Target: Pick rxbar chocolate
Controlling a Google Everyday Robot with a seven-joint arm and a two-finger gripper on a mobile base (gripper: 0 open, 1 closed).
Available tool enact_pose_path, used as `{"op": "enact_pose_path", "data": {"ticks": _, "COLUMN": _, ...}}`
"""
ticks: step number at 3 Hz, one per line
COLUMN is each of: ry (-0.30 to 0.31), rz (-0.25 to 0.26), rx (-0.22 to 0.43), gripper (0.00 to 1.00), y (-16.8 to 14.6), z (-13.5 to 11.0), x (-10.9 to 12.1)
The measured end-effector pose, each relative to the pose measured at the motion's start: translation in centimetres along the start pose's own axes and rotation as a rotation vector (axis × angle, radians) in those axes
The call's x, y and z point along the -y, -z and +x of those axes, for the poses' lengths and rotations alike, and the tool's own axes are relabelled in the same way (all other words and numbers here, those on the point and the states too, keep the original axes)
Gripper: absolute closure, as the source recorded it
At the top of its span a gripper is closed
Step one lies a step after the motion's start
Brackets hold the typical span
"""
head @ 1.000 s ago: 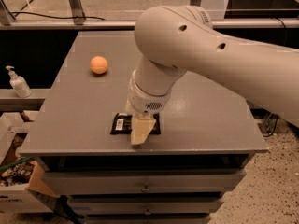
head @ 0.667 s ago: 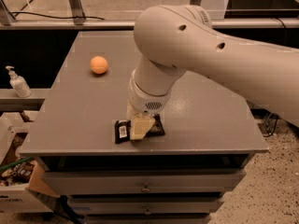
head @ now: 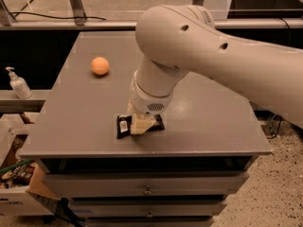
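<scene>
— What is seen of the setting?
— A grey worktop [head: 203, 122] is shown in a dim workspace. A speckled floor [head: 277, 188] is seen to the right and metal framing [head: 75, 4] behind.

— And the hand?
— The hand [head: 141, 125] is lowered onto the worktop near the front edge, at the end of a thick pale arm [head: 199, 46] that reaches in from the right. It is closed. It is set down over the middle of the rxbar chocolate [head: 124, 126].

— How is the bar laid?
— It is laid flat, with its long axis running left to right, nearly parallel with the front edge. The end with the white label is pointed left. The plain black end is seen just past the hand on the right.

— What else is carried by the worktop?
— An orange ball [head: 100, 65] is set well apart from the bar, toward the back left.

— Are any containers to be seen?
— Drawers [head: 94, 186] are fitted under the worktop and are shut, so nothing of their contents is shown. A pale box [head: 14, 203] is placed on the floor at the lower left. Dark items are held in it, but what they are cannot be made out. A pump bottle [head: 17, 84] is stood on a low ledge [head: 28, 99] to the left of the worktop.
</scene>
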State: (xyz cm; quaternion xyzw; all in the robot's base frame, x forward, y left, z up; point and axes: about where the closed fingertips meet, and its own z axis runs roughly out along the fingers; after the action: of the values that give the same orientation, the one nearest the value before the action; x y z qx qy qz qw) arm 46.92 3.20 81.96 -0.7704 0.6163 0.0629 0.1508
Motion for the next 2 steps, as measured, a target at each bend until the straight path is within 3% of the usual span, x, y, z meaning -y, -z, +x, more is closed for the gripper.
{"op": "enact_pose_path", "data": {"ticks": 2, "ry": -0.003, "rz": 0.052, "rx": 0.029, "gripper": 1.00, "y": 2.5, "z": -0.5, "x": 2.0}}
